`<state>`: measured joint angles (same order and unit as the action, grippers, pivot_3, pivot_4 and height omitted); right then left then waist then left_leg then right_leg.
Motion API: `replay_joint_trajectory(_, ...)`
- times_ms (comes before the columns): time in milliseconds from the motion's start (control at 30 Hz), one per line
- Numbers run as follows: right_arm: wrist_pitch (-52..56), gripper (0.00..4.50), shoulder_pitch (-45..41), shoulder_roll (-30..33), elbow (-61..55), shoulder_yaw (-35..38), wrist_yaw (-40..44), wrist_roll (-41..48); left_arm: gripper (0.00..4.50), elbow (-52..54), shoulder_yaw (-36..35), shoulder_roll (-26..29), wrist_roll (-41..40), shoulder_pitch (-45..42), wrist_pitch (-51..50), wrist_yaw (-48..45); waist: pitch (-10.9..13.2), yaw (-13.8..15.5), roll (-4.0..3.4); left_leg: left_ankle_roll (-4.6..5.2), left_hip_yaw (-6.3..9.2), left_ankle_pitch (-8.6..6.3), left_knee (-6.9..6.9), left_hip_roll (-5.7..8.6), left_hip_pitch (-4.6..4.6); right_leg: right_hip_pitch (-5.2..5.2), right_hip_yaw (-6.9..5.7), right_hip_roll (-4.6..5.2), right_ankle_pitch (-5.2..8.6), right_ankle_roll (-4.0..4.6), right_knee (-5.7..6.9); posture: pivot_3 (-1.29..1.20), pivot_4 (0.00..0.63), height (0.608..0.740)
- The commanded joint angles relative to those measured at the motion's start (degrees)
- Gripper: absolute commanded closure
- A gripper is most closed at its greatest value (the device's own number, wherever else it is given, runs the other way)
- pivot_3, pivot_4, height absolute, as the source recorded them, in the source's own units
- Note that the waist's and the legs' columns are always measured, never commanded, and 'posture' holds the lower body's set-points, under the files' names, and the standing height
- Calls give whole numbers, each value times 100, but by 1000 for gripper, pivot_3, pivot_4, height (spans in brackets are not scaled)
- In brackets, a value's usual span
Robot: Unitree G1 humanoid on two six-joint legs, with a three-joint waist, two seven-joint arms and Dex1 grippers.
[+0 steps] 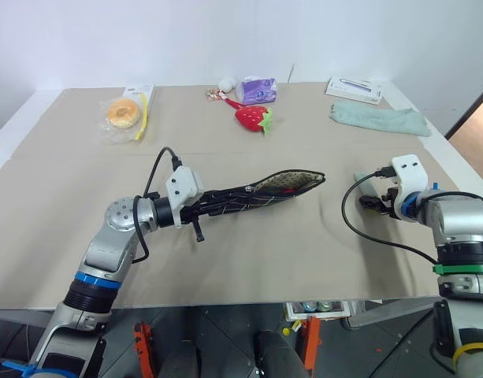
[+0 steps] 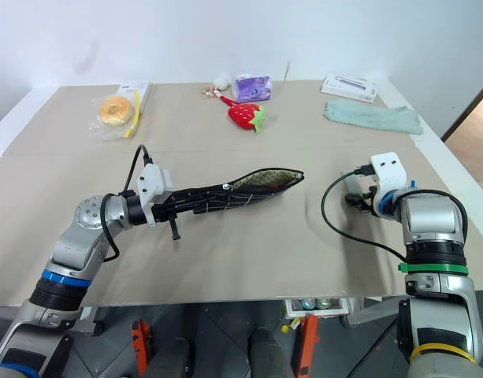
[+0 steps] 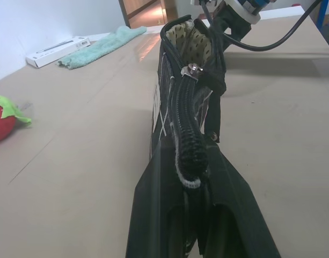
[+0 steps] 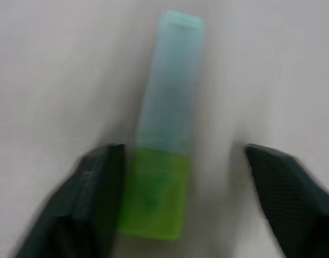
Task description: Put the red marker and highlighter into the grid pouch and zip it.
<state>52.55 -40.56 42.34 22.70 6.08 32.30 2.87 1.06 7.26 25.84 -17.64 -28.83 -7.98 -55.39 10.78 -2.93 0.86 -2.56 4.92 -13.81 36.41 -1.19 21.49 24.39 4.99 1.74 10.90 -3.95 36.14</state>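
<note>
The left claw (image 1: pixel 195 206) is clamped tight on one end of the flat black fabric pouch with thin white grid lines (image 1: pixel 261 191), holding it lifted above the tan bench (image 1: pixel 249 252) with its mouth gaping toward the right arm. Over at the right, the right claw (image 4: pixel 180 201) stands partly open, one finger on either side of the short chunky light-green highlighter with a paler section (image 4: pixel 165 140), which lies flat on the bench, one finger (image 4: pixel 97 188) just beside it, the other apart.

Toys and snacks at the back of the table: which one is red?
The strawberry toy, red with green leaves. The donut beside it is yellow-orange in a clear wrapper, and the packet behind it is purple.
</note>
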Motion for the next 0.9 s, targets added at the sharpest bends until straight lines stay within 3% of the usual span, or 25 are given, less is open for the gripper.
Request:
replay_joint_trajectory(33, -169, 3026, -38, 194, -52, -55, 85, -9, 4500, 253, -117, 37, -59, -32, 3, 31, 0, 0, 0, 0, 0, 0, 0, 0, 0, 0, 0, 0, 0, 0, 0, 0, 150, 740)
replay_joint_trajectory(100, -410, 3462, -15, 286, -244, -121, 239, 14, 4500, 254, -116, 31, -59, -33, 3, 39, 0, 0, 0, 0, 0, 0, 0, 0, 0, 0, 0, 0, 0, 0, 0, 0, 150, 740)
replay_joint_trajectory(233, -2814, 3461, 615, 1044, -1773, -383, 2386, 476, 4500, 231, -101, 15, -61, -50, 2, 33, 6, -1, -9, 4, -4, -3, -1, -1, 2, 0, 0, 0, 6, -10, -3, 0, 150, 740)
replay_joint_trajectory(367, -3583, 3461, 116, 1548, -1991, -391, 3648, 886, 4500, 175, -83, 3, -57, -78, 18, -4, 12, -77, -18, 9, -9, -9, 0, -3, 1, -1, 1, 1, 11, -19, -5, 0, 150, 740)
replay_joint_trajectory(633, -4525, 3461, -1003, 1738, -1644, -1138, 4765, 532, 4500, 91, -63, -17, -42, -130, 59, -44, 14, -122, -13, 3, -12, -5, 8, -3, -4, -6, 1, 1, 4, -13, -4, 0, 150, 740)
replay_joint_trajectory(900, -5099, 3461, -1216, 1776, -1309, -1651, 5209, -72, 4500, 169, -67, -18, -44, -86, 40, -2, 14, -120, -13, 3, -12, -6, 6, -3, 1, -2, 2, 2, 7, -13, -5, 0, 150, 740)
